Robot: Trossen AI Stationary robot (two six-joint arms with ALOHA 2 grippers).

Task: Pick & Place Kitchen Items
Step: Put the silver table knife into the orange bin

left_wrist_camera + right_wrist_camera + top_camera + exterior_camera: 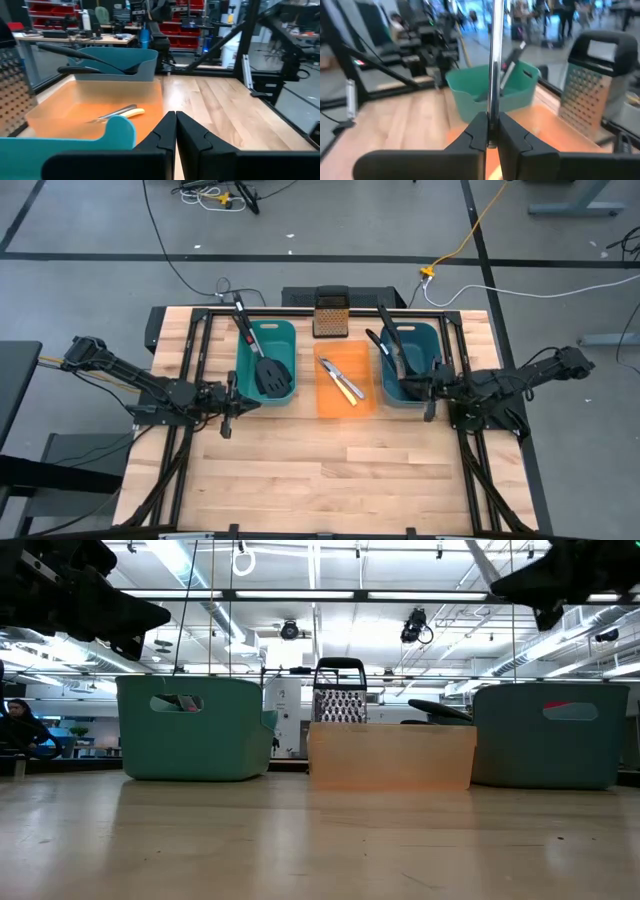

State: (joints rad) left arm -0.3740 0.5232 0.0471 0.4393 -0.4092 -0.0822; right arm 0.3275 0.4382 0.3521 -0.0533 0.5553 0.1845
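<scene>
Clearly my right end effector (487,131) was clamped on a slim silver knife (494,60), standing upright. Lowering it flat into the orange bin (326,402) seemed wisest. My left end effector (175,131) waited closed, empty.

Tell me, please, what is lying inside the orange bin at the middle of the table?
Inside the orange bin lie slim silver knives, one yellow-handled. The high view shows its floor otherwise bare; from table height, its front wall hides everything in it.
</scene>
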